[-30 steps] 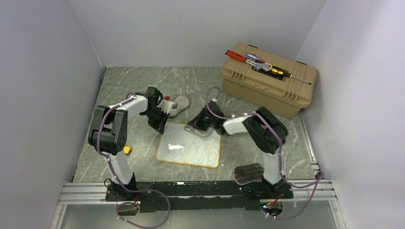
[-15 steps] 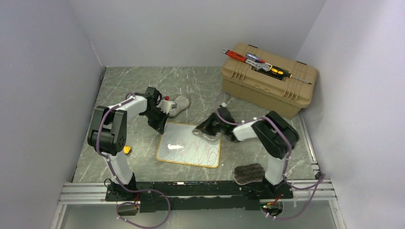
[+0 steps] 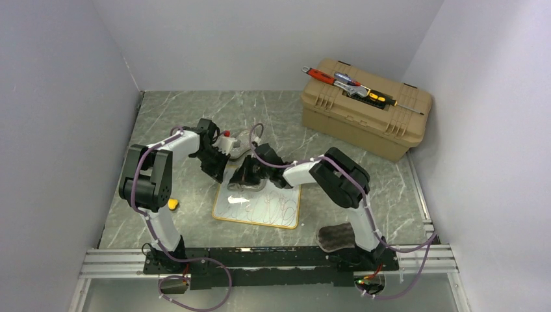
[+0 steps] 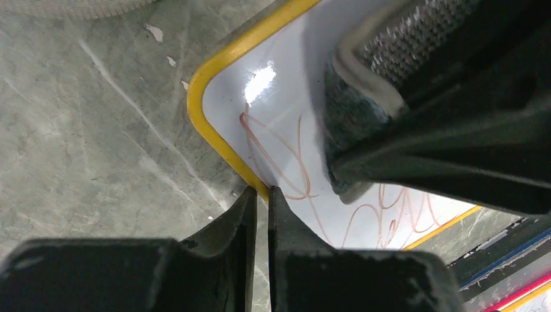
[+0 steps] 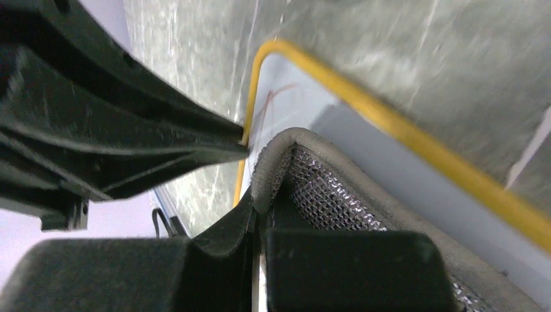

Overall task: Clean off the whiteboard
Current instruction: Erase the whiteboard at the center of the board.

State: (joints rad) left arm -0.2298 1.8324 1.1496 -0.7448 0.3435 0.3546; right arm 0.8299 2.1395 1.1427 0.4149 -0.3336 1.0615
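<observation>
The whiteboard (image 3: 260, 207), white with a yellow frame and red-brown scribbles, lies flat mid-table. My left gripper (image 3: 218, 171) is shut, its tips (image 4: 262, 192) resting on the yellow frame by the board's far left corner (image 4: 201, 84). My right gripper (image 3: 244, 181) is shut on a grey mesh sponge pad (image 5: 338, 188). It holds the pad against the board's far left part, just beside the left fingers (image 5: 162, 146). In the left wrist view the pad (image 4: 396, 52) covers the board's upper area, with scribbles (image 4: 286, 162) showing below it.
A tan toolbox (image 3: 364, 114) with hand tools (image 3: 351, 84) on its lid stands at the back right. A dark pad (image 3: 338, 235) lies by the right arm's base. A pale pad (image 3: 245, 138) lies behind the left gripper.
My right gripper swept the pad to the right along the board's far edge, then back left to the far left corner. The left gripper stayed put.
</observation>
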